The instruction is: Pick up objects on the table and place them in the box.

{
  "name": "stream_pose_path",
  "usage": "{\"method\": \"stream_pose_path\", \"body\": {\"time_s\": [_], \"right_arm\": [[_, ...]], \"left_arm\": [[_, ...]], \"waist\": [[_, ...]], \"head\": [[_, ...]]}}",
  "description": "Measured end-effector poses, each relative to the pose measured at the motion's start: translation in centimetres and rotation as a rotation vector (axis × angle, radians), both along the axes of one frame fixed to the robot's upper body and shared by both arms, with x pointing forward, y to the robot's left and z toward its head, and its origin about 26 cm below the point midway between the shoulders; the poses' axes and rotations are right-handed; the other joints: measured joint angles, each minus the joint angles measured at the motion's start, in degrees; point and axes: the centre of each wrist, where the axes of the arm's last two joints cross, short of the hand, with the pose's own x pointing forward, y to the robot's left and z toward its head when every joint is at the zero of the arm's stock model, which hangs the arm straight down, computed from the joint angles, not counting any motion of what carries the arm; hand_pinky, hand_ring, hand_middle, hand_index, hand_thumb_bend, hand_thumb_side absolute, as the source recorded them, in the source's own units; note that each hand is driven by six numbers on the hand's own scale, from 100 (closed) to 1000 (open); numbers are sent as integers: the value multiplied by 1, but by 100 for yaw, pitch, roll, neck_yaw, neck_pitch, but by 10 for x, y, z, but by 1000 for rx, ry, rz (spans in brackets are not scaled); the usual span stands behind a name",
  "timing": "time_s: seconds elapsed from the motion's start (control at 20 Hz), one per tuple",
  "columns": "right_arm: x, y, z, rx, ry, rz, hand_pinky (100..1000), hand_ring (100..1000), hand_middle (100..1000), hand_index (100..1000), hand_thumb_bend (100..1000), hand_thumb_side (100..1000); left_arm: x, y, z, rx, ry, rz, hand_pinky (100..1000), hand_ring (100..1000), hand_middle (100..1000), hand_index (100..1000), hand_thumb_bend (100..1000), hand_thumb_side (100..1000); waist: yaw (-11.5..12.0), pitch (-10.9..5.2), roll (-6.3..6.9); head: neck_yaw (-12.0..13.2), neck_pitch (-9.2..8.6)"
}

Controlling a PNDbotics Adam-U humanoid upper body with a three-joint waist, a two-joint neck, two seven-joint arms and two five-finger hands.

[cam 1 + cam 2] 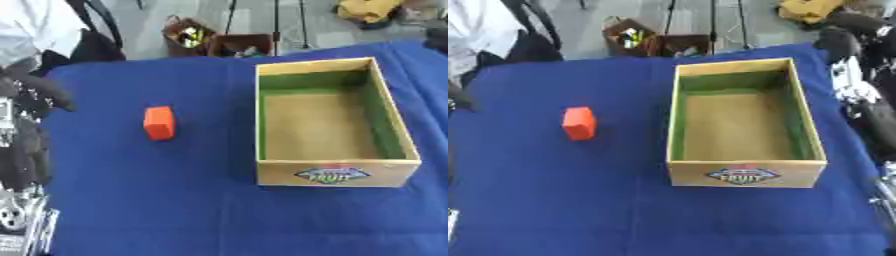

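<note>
Orange block lies alone on the blue desk, left of the empty box. My left robot hand waits alongside; finger state unclear.

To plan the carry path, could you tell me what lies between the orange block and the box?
Only bare blue tablecloth between orange block and box, in both eye views.

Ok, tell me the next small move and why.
Probably bring the left arm toward the orange block. The block lies alone on the blue tablecloth, left of the box, which looks empty, and the left arm is nearest.
</note>
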Motion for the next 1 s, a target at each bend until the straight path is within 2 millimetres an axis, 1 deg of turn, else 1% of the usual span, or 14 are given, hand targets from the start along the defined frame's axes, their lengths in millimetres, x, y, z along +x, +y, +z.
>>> {"method": "stream_pose_path", "body": {"time_s": [0.35, 0.55, 0.7, 1.0], "right_arm": [[0, -1, 2, -9, -9, -5, 938, 848, 605, 806, 100, 550], [0, -2, 3, -16, -17, -6, 938, 848, 605, 807, 100, 550], [0, -2, 4, -16, -20, -6, 937, 848, 606, 806, 100, 549], [0, -2, 5, -17, -28, -4, 937, 848, 605, 806, 100, 551]], "left_arm": [[0, 6, 5, 41, -13, 17, 440, 494, 497, 780, 100, 812], [0, 16, 15, 115, -37, 50, 446, 500, 505, 789, 100, 814], [-1, 25, 27, 194, -44, 88, 446, 501, 509, 794, 100, 814], [-2, 37, 42, 330, 12, 167, 459, 511, 525, 811, 115, 842]], "waist": [[1, 72, 17], [1, 90, 43], [-12, 98, 48], [-69, 134, 51]], "head": [[0, -2], [0, -2], [0, 4], [42, 10]]}}
